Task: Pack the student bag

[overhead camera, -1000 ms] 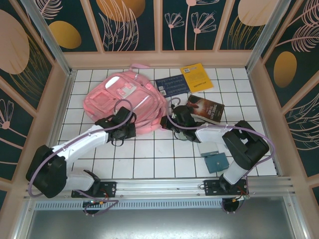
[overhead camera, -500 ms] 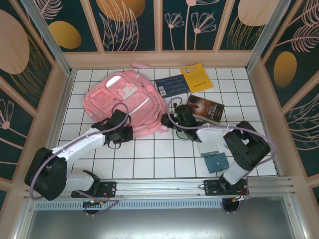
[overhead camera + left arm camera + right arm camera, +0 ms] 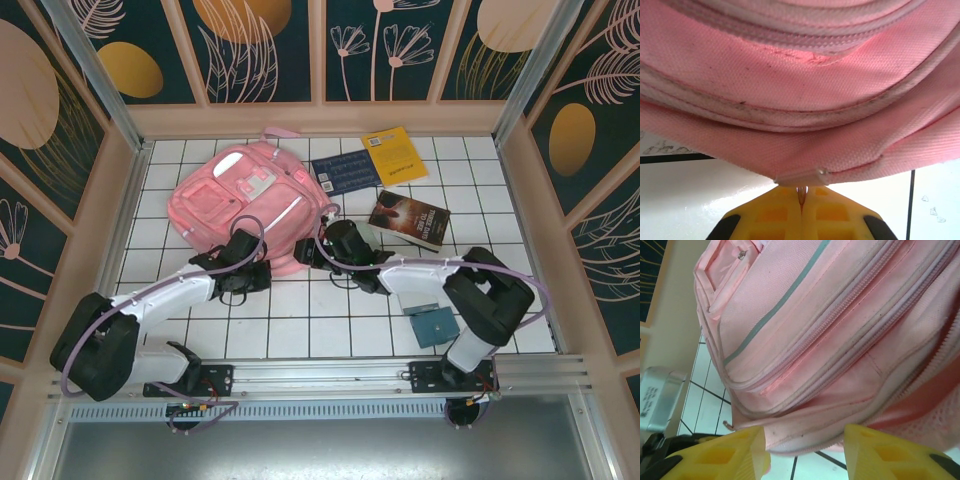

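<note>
The student bag (image 3: 250, 200), a big soft pink backpack, lies flat on the white tiles at the back left. My left gripper (image 3: 243, 252) sits at its near edge. In the left wrist view the yellow fingers (image 3: 785, 215) are shut on the pale piping of the bag's bottom seam (image 3: 800, 176). My right gripper (image 3: 305, 252) is at the bag's near right edge. In the right wrist view it (image 3: 805, 445) stands open, with the bag's zipped lower edge (image 3: 810, 432) between the two yellow fingers and the pink fabric (image 3: 830, 340) above.
A blue book (image 3: 345, 172) and a yellow book (image 3: 394, 153) lie behind the bag's right side. A dark book (image 3: 410, 218) lies right of the right gripper. A teal box (image 3: 433, 326) rests near the right arm's base. Panelled walls surround the table.
My right gripper has swung left from beside the dark book to the bag's near right edge and opened. The left gripper stays shut on the bag's seam, shifted slightly.
</note>
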